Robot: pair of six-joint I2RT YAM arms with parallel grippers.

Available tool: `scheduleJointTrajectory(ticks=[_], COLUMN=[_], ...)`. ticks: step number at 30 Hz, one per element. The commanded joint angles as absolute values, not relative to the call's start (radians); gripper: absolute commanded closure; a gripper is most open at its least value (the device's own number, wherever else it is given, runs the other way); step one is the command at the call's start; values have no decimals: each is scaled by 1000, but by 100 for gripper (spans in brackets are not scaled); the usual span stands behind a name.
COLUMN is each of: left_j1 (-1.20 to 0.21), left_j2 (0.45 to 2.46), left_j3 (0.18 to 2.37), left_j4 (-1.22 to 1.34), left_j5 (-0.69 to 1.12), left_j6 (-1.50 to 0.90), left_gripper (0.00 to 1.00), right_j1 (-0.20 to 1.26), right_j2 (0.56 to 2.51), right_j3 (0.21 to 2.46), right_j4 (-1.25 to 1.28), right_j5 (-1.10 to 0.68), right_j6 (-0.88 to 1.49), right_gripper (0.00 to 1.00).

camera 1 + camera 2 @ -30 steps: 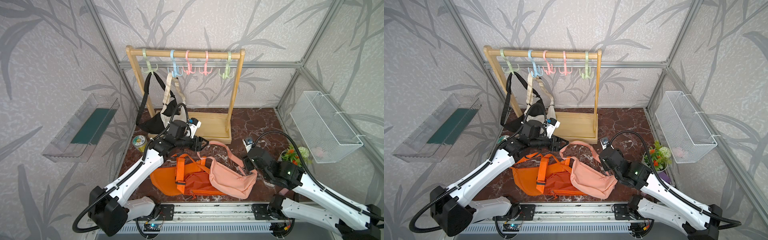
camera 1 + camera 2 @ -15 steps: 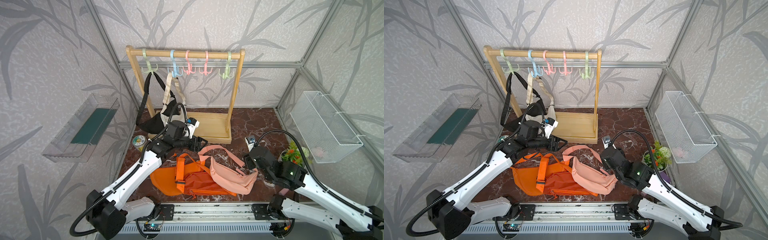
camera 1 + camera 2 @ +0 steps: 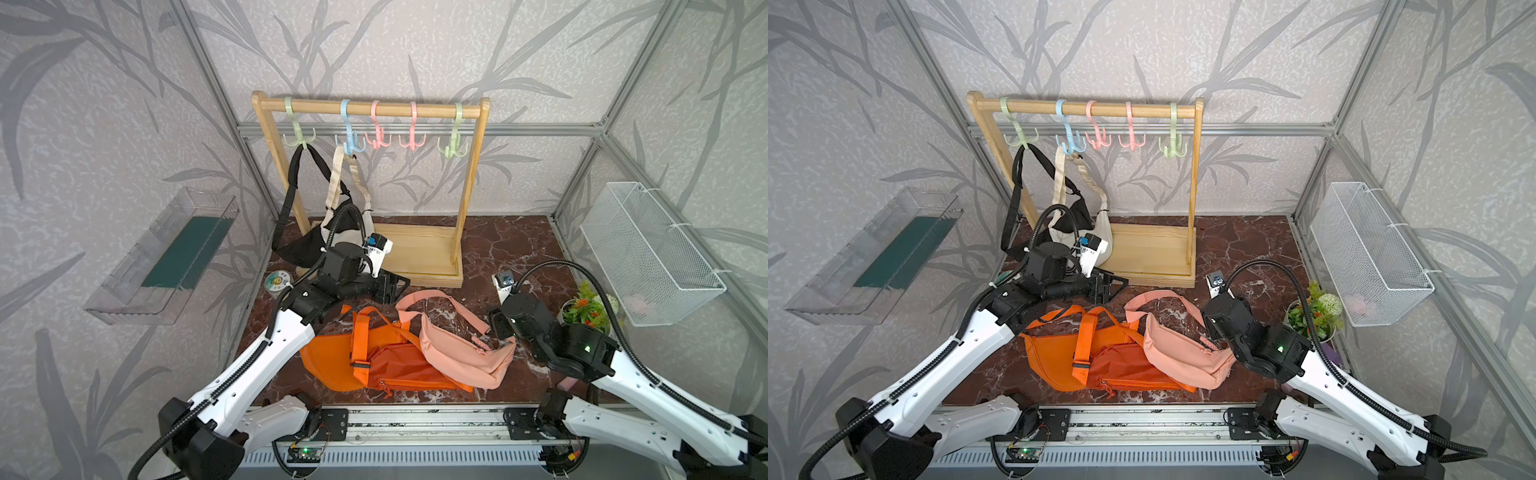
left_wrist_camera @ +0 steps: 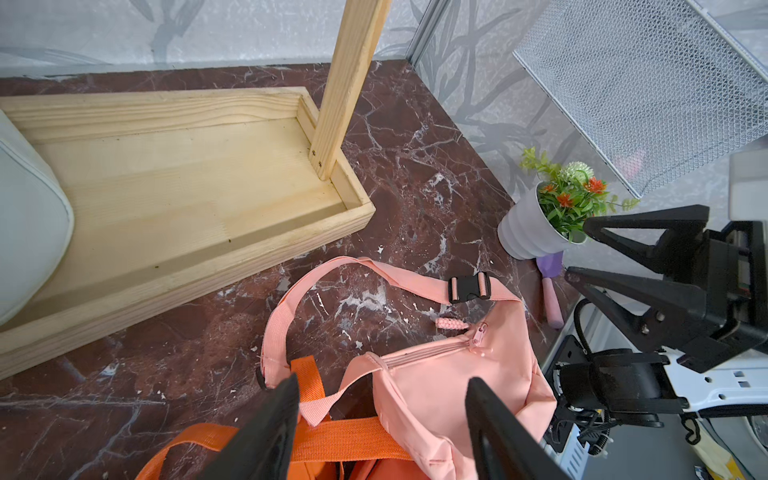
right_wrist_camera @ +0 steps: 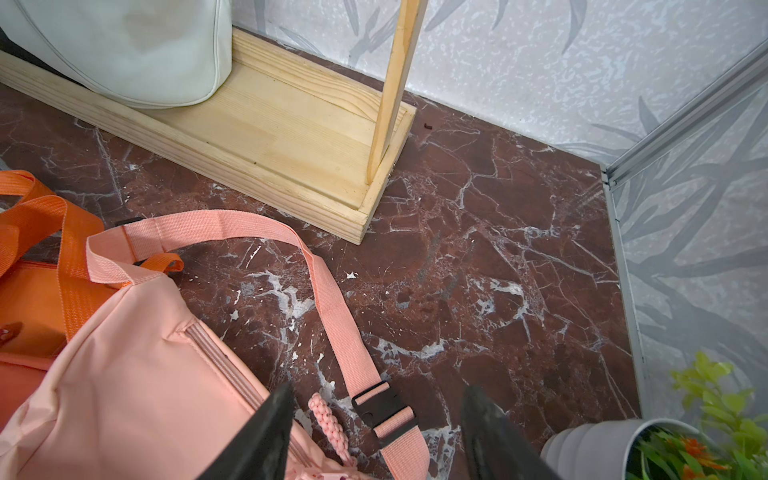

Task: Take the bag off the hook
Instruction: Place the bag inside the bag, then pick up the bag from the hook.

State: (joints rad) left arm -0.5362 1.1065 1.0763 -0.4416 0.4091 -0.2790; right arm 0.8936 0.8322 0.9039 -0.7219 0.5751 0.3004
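Observation:
A wooden rack (image 3: 365, 109) at the back carries several coloured hooks. A black bag (image 3: 303, 247) hangs by its strap from the left green hook (image 3: 298, 137). A cream bag (image 3: 1102, 232) hangs from the blue hook (image 3: 351, 141), its body partly hidden behind my left wrist. A pink bag (image 3: 461, 353) lies on the floor, overlapping an orange bag (image 3: 374, 365). My left gripper (image 3: 392, 286) is open just in front of the rack's base, over the straps (image 4: 382, 380). My right gripper (image 3: 496, 328) is open at the pink bag's right end, above its buckle (image 5: 378, 388).
A potted plant (image 3: 590, 307) stands at the right of the floor, with a small pink-handled tool (image 4: 550, 291) beside it. A wire basket (image 3: 652, 257) hangs on the right wall and a clear shelf (image 3: 166, 257) on the left. A tape roll (image 3: 279, 281) lies by the black bag.
The pink bag's strap has dropped from beside my left gripper onto the floor, and the bag has settled. Both grippers have barely moved.

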Motion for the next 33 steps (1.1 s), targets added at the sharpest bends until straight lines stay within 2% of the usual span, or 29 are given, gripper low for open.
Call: scheduleJointTrajectory(ticks=[1,15,22,25,28,33], left_j1=[-541,-538,-529,-516,-483,-327], left_j2=[1073,934,882,867,870,911], left_j3=[1088,1076,1072,1066,1065,1082], left_j4=[-449,-460,-427,-406,-384,-322], left_j5=[366,154,22,-34,-58,32], left_j6=[-249,-103,-68,-60,-64,-132], left_gripper=[34,26,24,22,21,21], right_j1=[890,889,890,890,890,890], right_j2=[813,810,887,936,1002,1150], right_j3=[941,976,1018,1026,1044,1105], right_j4=[-718,-592,-440,-330,-205,-13], right_j5=[554,457,391,369,354,285], right_j6=[319,288,116,47,-9,-97], right_gripper=[35,35,35,37,46,50])
